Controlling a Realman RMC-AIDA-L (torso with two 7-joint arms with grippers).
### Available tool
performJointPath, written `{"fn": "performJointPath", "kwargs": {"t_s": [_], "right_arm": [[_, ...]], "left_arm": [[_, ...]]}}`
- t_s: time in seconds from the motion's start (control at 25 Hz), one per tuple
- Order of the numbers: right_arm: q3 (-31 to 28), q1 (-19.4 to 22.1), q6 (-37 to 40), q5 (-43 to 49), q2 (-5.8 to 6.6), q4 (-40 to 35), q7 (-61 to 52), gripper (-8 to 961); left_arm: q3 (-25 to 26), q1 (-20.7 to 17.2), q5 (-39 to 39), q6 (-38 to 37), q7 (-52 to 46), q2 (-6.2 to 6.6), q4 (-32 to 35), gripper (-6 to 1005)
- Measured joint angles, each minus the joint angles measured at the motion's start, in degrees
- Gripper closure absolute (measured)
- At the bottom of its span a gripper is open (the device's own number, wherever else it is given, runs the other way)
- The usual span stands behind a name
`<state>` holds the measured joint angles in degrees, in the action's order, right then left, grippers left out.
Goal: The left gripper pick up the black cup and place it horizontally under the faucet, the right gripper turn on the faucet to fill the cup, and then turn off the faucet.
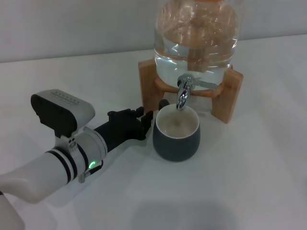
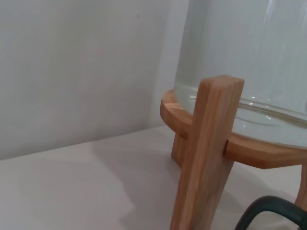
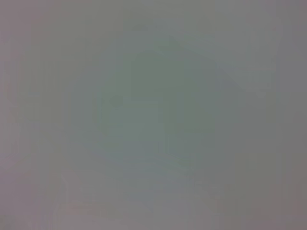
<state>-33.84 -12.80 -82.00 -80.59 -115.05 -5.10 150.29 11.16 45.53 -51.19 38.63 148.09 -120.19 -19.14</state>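
Under the faucet (image 1: 183, 94), black cup (image 1: 176, 132), left hand (image 1: 144, 120) seemingly touching

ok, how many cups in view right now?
1. The black cup stands upright on the white table, right under the faucet, with the left gripper at its handle side. Nothing more could hide except behind the glass jar.
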Motion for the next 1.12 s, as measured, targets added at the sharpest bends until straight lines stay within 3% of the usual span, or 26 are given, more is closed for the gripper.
{"fn": "performJointPath", "kwargs": {"t_s": [1.12], "right_arm": [[0.1, -0.1, 1.3, 0.0, 0.07, 0.5, 0.7, 98]], "left_arm": [[0.0, -0.3, 0.1, 0.0, 0.0, 0.04, 0.3, 757]]}}
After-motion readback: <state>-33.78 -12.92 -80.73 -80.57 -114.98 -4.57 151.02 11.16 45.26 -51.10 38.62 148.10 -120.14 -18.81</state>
